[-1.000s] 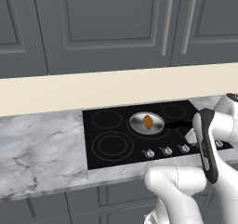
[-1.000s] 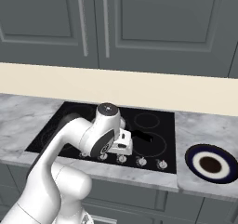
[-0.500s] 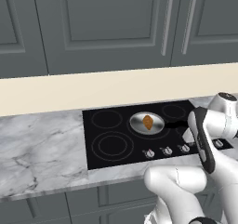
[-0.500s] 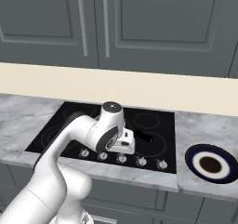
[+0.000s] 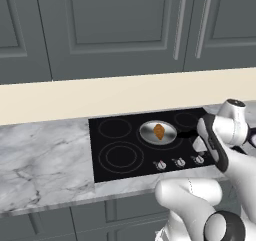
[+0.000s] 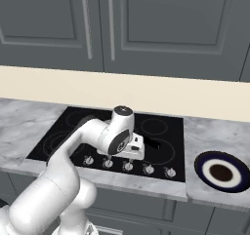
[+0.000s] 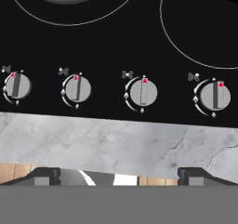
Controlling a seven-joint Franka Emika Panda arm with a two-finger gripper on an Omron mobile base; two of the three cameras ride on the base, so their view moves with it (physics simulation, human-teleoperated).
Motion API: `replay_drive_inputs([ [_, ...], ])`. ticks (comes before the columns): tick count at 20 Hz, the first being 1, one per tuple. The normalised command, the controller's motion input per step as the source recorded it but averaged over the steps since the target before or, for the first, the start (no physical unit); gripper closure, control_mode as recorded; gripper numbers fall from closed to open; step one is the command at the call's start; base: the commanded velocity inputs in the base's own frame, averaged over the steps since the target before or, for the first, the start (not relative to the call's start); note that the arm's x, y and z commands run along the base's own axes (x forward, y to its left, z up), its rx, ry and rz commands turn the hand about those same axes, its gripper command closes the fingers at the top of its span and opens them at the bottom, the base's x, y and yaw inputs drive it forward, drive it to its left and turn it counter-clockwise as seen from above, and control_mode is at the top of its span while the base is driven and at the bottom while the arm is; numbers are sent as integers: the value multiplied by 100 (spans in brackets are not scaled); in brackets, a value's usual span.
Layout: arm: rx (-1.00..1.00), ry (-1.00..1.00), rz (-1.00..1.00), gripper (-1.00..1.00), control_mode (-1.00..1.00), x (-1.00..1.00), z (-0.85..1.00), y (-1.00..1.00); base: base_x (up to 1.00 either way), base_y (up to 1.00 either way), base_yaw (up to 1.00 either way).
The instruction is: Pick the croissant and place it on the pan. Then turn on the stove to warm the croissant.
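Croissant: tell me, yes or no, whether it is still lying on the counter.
No, the croissant sits in the pan on the stove.

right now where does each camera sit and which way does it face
Left base view: behind-left, looking down at the stove; arm at lower right; croissant in the pan.
Right base view: behind-right, same stove; arm from lower left; plate on the counter.
Hand view: looks down on the knobs; open end effector fingertips at bottom.

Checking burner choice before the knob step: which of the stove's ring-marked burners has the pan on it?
The centre burner: the pan with the croissant covers it, while the other rings on the stove lie bare.
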Motion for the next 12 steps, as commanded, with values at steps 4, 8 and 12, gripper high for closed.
replay_drive_inputs([
  [4, 0, 0, 0, -100, -100, 19, -29, -5, 0, 0, 0],
  [8, 0, 0, 0, -100, -100, 17, -23, -4, 0, 0, 0],
  [12, 0, 1, 0, -100, -100, 17, -17, -4, 0, 0, 0],
])
